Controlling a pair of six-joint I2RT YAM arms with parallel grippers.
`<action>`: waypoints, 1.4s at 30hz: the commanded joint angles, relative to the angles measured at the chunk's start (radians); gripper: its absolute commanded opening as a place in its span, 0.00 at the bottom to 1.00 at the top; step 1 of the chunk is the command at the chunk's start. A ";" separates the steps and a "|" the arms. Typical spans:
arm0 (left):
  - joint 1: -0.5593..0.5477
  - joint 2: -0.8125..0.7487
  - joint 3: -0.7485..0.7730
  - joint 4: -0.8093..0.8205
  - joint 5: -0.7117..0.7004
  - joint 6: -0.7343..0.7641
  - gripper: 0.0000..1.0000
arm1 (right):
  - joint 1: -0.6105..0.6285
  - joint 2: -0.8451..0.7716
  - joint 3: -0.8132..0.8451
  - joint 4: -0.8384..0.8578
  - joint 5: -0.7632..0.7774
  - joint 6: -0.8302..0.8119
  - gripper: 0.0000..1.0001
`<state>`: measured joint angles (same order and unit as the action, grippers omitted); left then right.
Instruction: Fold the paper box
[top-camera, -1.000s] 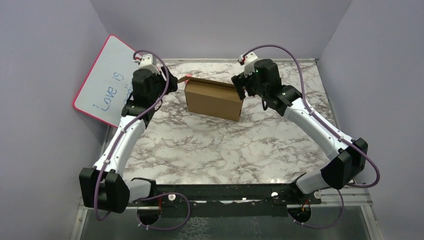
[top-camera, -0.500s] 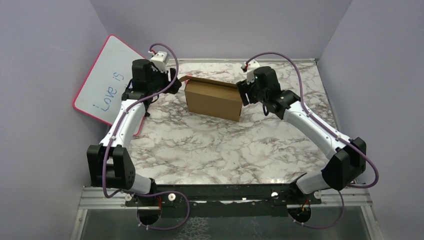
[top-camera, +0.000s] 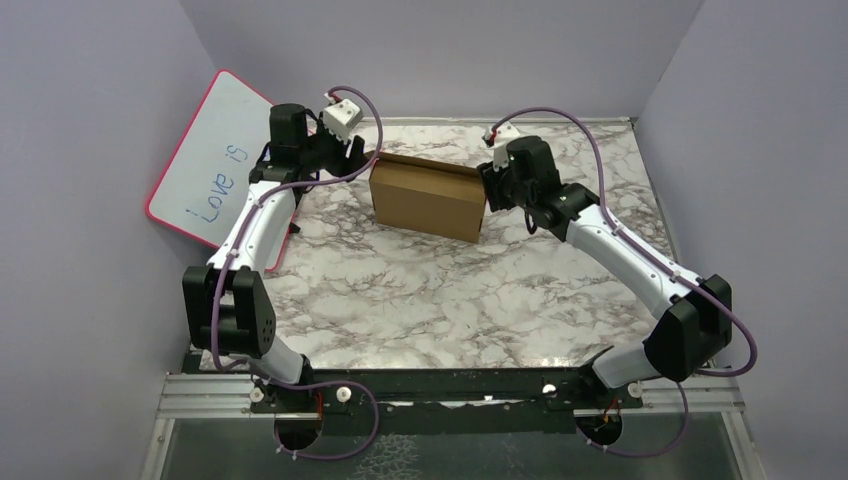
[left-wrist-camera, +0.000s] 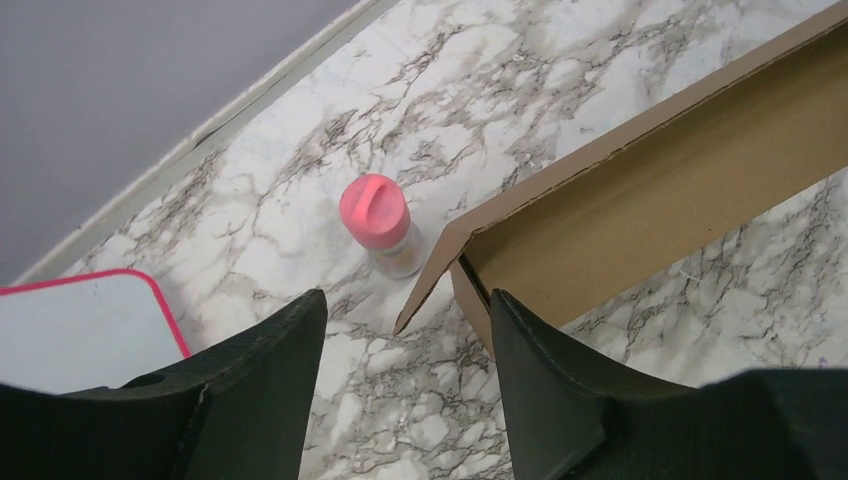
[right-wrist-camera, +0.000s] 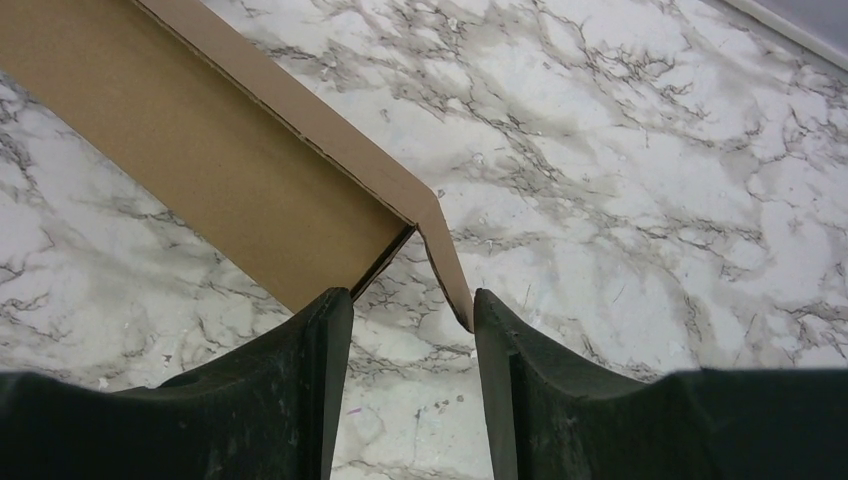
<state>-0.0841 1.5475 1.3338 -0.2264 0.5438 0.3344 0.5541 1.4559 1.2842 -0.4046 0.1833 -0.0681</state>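
fingers spread and empty, left gripper (left-wrist-camera: 405, 300) and right gripper (right-wrist-camera: 410, 295) straddle end flaps of the paper box (top-camera: 425, 195); a skewed pinch could crease one or slide the box.

Pink-framed whiteboard (top-camera: 215, 165) leans on left wall (top-camera: 90, 150); pink-capped bottle (left-wrist-camera: 378, 222) upright on marble table (top-camera: 450, 290).

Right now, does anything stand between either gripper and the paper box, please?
Nothing visible does. The left gripper and right gripper each hang open at an end flap of the paper box; the pink-capped bottle stands beside its left corner, not between.
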 joint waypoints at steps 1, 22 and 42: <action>0.013 0.028 0.037 -0.005 0.137 0.171 0.61 | -0.007 -0.034 -0.041 0.058 -0.003 0.003 0.52; 0.021 0.188 0.175 -0.089 0.292 0.276 0.25 | -0.013 -0.036 -0.089 0.206 0.036 -0.070 0.36; -0.005 0.132 0.159 -0.117 0.193 -0.007 0.00 | -0.017 0.059 0.049 0.063 -0.021 0.023 0.03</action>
<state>-0.0742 1.7271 1.4807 -0.3309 0.7834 0.4782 0.5411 1.4944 1.2667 -0.2768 0.1776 -0.0933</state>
